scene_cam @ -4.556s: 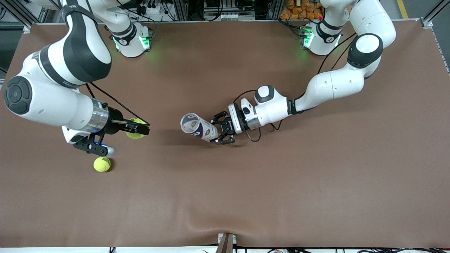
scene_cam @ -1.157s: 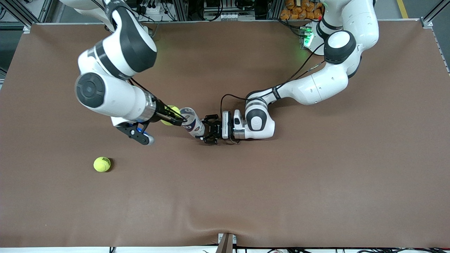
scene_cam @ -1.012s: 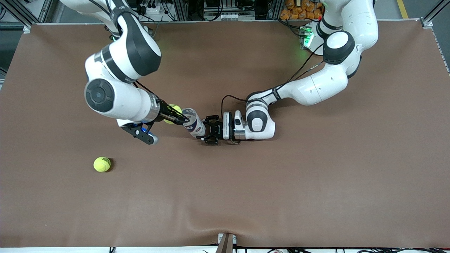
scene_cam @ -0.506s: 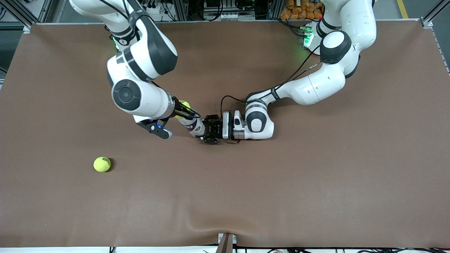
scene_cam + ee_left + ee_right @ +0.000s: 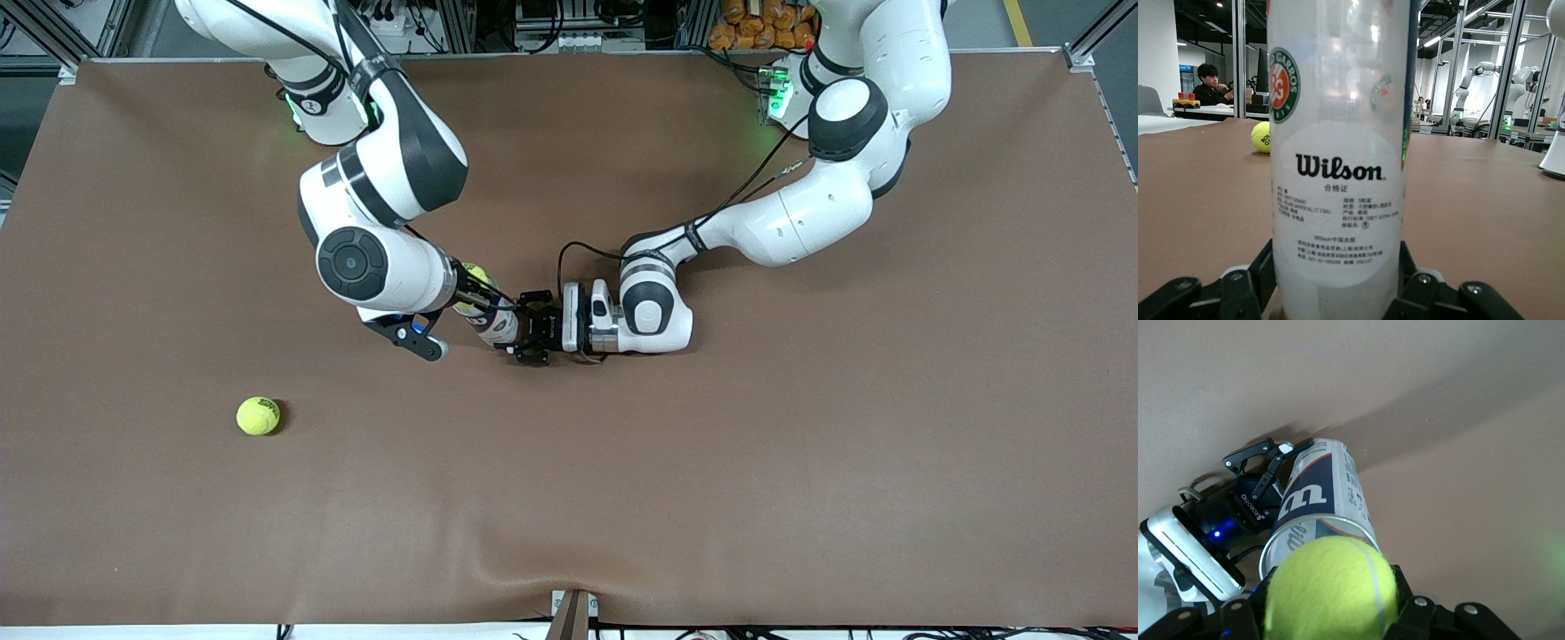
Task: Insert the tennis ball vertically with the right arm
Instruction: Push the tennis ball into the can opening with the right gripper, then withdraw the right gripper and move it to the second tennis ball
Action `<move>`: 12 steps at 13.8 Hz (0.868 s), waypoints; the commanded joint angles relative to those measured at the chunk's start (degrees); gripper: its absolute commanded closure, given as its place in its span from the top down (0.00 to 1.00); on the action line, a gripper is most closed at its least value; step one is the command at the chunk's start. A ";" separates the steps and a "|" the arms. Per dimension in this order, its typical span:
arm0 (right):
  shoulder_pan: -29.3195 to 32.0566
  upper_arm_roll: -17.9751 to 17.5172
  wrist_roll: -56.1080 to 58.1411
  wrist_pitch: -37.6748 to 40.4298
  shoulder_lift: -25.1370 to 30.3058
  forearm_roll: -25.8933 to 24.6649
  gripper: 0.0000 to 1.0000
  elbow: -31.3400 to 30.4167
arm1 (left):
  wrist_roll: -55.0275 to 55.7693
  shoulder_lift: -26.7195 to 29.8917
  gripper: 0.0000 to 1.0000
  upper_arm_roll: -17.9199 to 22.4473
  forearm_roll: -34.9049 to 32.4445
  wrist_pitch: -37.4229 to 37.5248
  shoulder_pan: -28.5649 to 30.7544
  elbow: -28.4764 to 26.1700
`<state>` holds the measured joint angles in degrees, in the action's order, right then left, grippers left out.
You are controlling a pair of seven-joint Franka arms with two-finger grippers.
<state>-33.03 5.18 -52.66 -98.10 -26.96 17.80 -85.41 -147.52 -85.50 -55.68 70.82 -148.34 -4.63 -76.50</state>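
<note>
Near the middle of the brown surface [image 5: 800,462], the left gripper [image 5: 532,328] has its claw-like fingers [image 5: 1238,293] closed around the base of a clear Wilson ball can [image 5: 1338,153], holding it upright. In the front view only a short stretch of the can [image 5: 498,325] shows between the two wrists.

The right gripper [image 5: 484,300] sits directly over the can's open top. Its slim black fingers [image 5: 490,292] are clamped on a yellow tennis ball [image 5: 471,275], one on each side of it. From the right wrist view the ball [image 5: 1330,590] fills the lower part of the frame and covers most of the can's rim [image 5: 1318,527]; I can't tell whether it is touching the rim or is just above it. The same view shows the can's navy and white label and the left gripper [image 5: 1268,463] at its base.

A second tennis ball [image 5: 258,415] lies loose on the surface, nearer the front camera than the can and toward the right arm's end. It also shows past the can in the left wrist view [image 5: 1261,137].
</note>
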 commanded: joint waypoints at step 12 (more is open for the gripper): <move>12.00 0.10 14.65 1.42 0.60 -4.77 1.00 0.51 | -1.80 0.16 0.59 1.72 3.44 1.74 -1.96 1.88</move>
<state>-25.23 6.16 -44.28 -97.70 -27.08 16.29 -84.51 -147.54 -85.39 -55.41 71.60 -148.32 -5.08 -76.10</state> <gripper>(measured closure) 0.000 0.286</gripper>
